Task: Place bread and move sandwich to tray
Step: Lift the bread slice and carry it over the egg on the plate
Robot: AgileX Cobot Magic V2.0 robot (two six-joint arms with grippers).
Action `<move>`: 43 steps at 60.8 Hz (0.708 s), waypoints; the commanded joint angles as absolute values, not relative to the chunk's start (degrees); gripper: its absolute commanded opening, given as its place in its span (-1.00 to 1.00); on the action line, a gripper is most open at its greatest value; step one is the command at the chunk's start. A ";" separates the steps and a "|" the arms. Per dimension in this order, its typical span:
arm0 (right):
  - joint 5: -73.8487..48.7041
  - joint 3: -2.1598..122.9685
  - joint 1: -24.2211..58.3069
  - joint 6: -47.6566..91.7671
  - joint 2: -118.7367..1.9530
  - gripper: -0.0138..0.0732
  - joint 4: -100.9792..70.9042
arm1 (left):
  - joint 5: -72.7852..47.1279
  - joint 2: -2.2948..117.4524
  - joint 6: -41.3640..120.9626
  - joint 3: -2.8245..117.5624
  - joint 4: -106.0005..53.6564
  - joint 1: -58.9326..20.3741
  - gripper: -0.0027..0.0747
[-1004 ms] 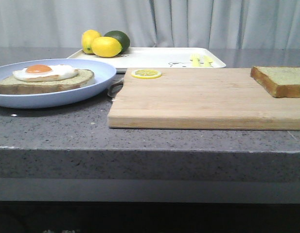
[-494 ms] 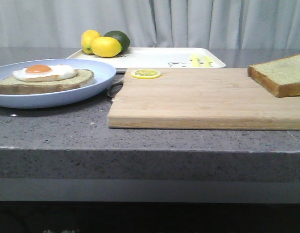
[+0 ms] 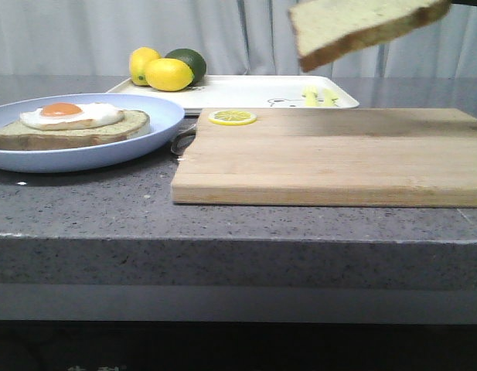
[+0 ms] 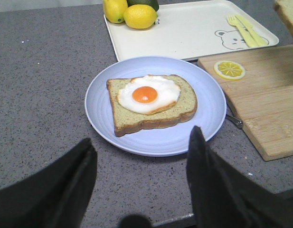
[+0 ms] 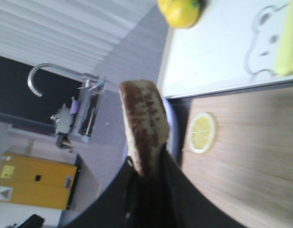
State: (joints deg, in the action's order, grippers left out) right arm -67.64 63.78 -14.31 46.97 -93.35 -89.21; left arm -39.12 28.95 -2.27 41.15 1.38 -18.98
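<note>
Right pincer clamped on bread edge, apparently airborne above cutting board.

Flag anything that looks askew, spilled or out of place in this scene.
Only the bread stands out: it hangs tilted in the air above the cutting board, pinched on edge by the right gripper. The sandwich lies flat on its plate; nothing is spilled.
</note>
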 commanded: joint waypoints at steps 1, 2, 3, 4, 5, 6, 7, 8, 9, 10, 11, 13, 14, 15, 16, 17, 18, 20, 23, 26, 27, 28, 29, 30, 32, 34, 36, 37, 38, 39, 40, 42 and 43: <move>-72.00 65.43 -9.00 47.74 -90.57 -0.48 -97.95 | -35.25 29.70 -2.23 42.84 1.55 -19.37 0.13; -71.43 65.43 -8.01 47.74 -90.57 -0.48 -98.33 | -35.25 29.70 -2.23 42.84 1.55 -19.37 0.13; -70.50 65.43 -6.53 47.74 -90.57 -0.48 -98.91 | -35.25 29.70 -2.23 42.84 1.55 -19.37 0.13; -69.84 65.43 -5.56 47.74 -90.57 -0.48 -99.30 | -35.25 29.70 -2.23 42.84 1.55 -19.37 0.13; -68.80 65.43 -4.08 47.74 -90.57 -0.48 -99.73 | -35.25 29.70 -2.23 42.84 1.55 -19.37 0.13; -68.04 65.43 -3.06 47.79 -90.57 -0.48 -100.28 | -35.25 29.70 -2.23 42.84 1.55 -19.37 0.13; -66.86 65.43 -1.51 47.79 -90.57 -0.48 -100.66 | -35.25 29.70 -2.23 42.84 1.55 -19.37 0.13; -66.04 65.43 -0.49 47.79 -90.57 -0.48 -101.21 | -35.25 29.70 -2.23 42.84 1.55 -19.37 0.13; -64.82 65.43 1.02 47.79 -90.57 -0.48 -101.89 | -35.25 29.70 -2.23 42.84 1.55 -19.37 0.13; -63.54 65.43 2.51 47.79 -90.57 -0.48 -102.39 | -35.25 29.70 -2.23 42.84 1.55 -19.37 0.13; -62.65 65.43 3.51 47.79 -90.57 -0.48 -103.18 | -35.25 29.70 -2.23 42.84 1.55 -19.37 0.13; -60.40 65.43 6.02 47.79 -90.57 -0.48 -104.53 | -35.25 29.70 -2.23 42.84 1.55 -19.37 0.13; -59.43 65.43 7.02 47.79 -90.57 -0.48 -105.18 | -35.25 29.70 -2.23 42.84 1.55 -19.37 0.13; -58.01 65.43 8.48 47.79 -90.57 -0.48 -105.91 | -35.25 29.70 -2.23 42.84 1.55 -19.37 0.13; -57.10 65.43 9.45 47.79 -90.57 -0.48 -106.69 | -35.25 29.70 -2.23 42.84 1.55 -19.37 0.13; -55.63 65.43 10.87 47.79 -90.57 -0.48 -107.01 | -35.25 29.70 -2.23 42.84 1.55 -19.37 0.13; -54.56 65.60 11.83 47.79 -90.57 -0.48 -107.01 | -35.25 29.70 -2.23 42.84 1.55 -19.37 0.13; -51.83 66.08 14.24 47.79 -90.63 -0.48 -107.01 | -35.25 29.70 -2.23 42.84 1.55 -19.37 0.13; -47.66 66.78 17.55 47.79 -90.70 -0.48 -107.01 | -35.25 29.70 -2.23 42.84 1.55 -19.37 0.13; -43.08 67.66 20.64 47.74 -91.06 -0.48 -107.01 | -35.25 29.70 -2.23 42.84 1.55 -19.37 0.13; -41.77 67.95 21.48 47.74 -91.21 -0.48 -107.01 | -35.25 29.70 -2.23 42.84 1.55 -19.37 0.13; -39.86 68.43 22.65 47.74 -91.42 -0.48 -107.01 | -35.25 29.70 -2.23 42.84 1.55 -19.37 0.13; -38.57 68.78 23.40 47.74 -91.61 -0.48 -107.01 | -35.25 29.70 -2.23 42.84 1.55 -19.37 0.13; -37.32 69.15 24.12 47.74 -91.82 -0.48 -107.01 | -35.25 29.70 -2.23 42.84 1.55 -19.37 0.13; -34.40 70.18 25.78 47.58 -92.41 -0.48 -107.01 | -35.25 29.70 -2.23 42.84 1.55 -19.37 0.13; -31.86 71.04 27.29 47.09 -92.96 -0.48 -107.01 | -35.25 29.70 -2.23 42.84 1.55 -19.37 0.13; -29.76 72.14 28.68 46.16 -93.72 -0.48 -107.01 | -35.25 29.70 -2.23 42.84 1.55 -19.37 0.13; -28.93 72.59 29.18 45.72 -94.09 -0.48 -107.01 | -35.25 29.70 -2.23 42.84 1.55 -19.37 0.13; -28.23 73.26 29.64 45.29 -94.63 -0.48 -107.01 | -35.25 29.70 -2.23 42.84 1.55 -19.37 0.13; -27.20 73.98 30.30 44.52 -95.12 -0.48 -107.01 | -35.25 29.70 -2.23 42.84 1.55 -19.37 0.13; -26.18 74.43 30.89 44.13 -95.55 -0.48 -107.01 | -35.25 29.70 -2.23 42.84 1.55 -19.37 0.13; -24.82 75.62 31.77 42.89 -96.57 -0.48 -107.01 | -35.25 29.70 -2.23 42.84 1.55 -19.37 0.13; -24.39 76.09 32.09 42.31 -97.01 -0.48 -107.01 | -35.25 29.70 -2.23 42.84 1.55 -19.37 0.13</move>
